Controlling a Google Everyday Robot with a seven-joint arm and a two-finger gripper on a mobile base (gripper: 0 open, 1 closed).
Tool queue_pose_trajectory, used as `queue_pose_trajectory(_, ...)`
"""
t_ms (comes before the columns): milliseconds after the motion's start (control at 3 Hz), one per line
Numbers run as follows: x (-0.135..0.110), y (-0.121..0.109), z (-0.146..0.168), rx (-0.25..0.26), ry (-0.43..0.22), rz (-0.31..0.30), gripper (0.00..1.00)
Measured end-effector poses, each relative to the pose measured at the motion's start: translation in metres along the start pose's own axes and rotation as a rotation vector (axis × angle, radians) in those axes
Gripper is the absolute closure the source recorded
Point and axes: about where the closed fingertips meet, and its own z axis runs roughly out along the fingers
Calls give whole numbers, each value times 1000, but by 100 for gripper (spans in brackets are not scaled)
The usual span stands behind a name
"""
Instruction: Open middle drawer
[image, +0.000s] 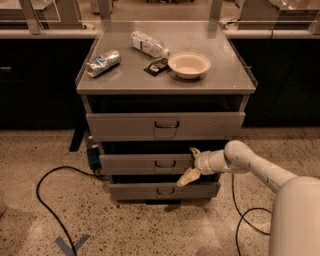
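The middle drawer (135, 164) is the mid-sized grey front of the three-drawer metal cabinet, with a small dark wire handle (164, 163). A dark gap shows above its front. My gripper (190, 164) is at the right part of this front, just right of the handle. Its fingers are spread: the upper fingertip (193, 150) is at the drawer's top edge and the lower one (186, 178) reaches below its bottom edge. My white arm (250, 165) reaches in from the right.
The tallest drawer (125, 126) is above and the narrowest drawer (135, 191) is below. On the cabinet top (220, 75) lie a bowl (189, 64), a bottle (148, 44), a crushed can (103, 62) and a dark packet (156, 66). Black cables (45, 195) trail on the speckled floor.
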Motion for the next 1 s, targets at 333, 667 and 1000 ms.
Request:
queue_pose_trajectory(333,-10,25,-9,-99,6,50,0)
queue_pose_trajectory(667,-28,77,-16,-273,4,48,0)
queue_pose_trajectory(1000,-28,77,-16,-273,4,48,0)
